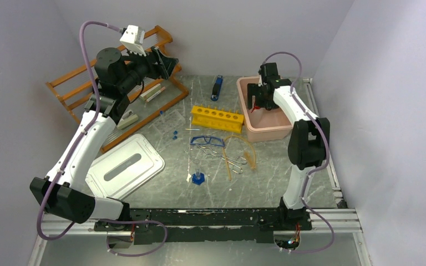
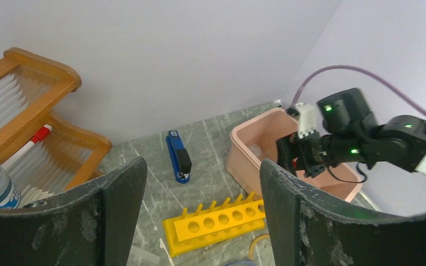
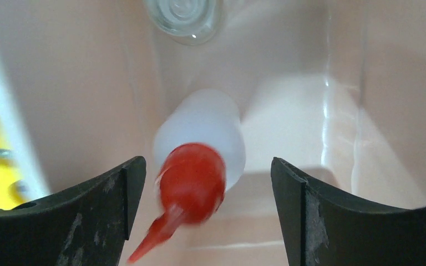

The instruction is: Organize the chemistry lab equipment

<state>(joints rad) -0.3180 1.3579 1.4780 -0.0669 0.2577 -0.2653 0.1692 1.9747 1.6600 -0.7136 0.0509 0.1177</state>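
Right gripper (image 3: 208, 166), jaws wide apart over the red-capped squeeze bottle (image 3: 199, 130) in the pink bin (image 3: 61, 83), should rise straight, clearing the 7 o'clock spout (image 3: 151, 237); left gripper (image 2: 202, 169) gapes empty

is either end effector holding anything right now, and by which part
Nothing is held. The right end effector stands open over the pink bin, the red-capped squeeze bottle loose between its fingers, touching neither. The left end effector is open and empty.

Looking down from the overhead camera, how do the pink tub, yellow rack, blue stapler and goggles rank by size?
Largest: pink tub. Next: yellow rack. The goggles come third there, and the blue stapler is smallest.
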